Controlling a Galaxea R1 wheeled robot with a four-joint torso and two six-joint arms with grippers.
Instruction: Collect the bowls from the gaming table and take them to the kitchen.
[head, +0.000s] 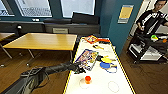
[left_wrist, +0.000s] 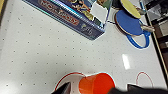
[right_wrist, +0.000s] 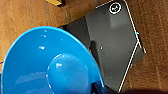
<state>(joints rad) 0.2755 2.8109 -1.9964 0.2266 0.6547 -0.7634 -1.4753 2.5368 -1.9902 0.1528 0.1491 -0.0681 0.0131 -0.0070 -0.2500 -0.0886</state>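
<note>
The gaming table (head: 75, 82) is long and white-topped with a thin yellow edge. Near its front end a thin circle is marked on the tabletop, with an orange cup (head: 87, 79) standing on its edge. A second marked circle lies to the right. My left gripper (head: 80, 69) hovers over the table's left edge, just behind the first circle. In the left wrist view the first circle (left_wrist: 65, 78) and the orange cup (left_wrist: 97, 83) sit close below, between the gripper's spread dark fingers (left_wrist: 63, 90); the other circle (left_wrist: 144, 79) lies apart. A glossy blue round dish (right_wrist: 50, 65) looms large in the right wrist view.
A board-game box (head: 87, 58), a yellow paddle (head: 107, 60) and a blue paddle (head: 105, 65) lie mid-table, with red and orange items (head: 93, 39) at the far end. A wooden table (head: 42, 41) stands left. A person (head: 152, 17) stands by a dark cart (head: 147, 48) at right.
</note>
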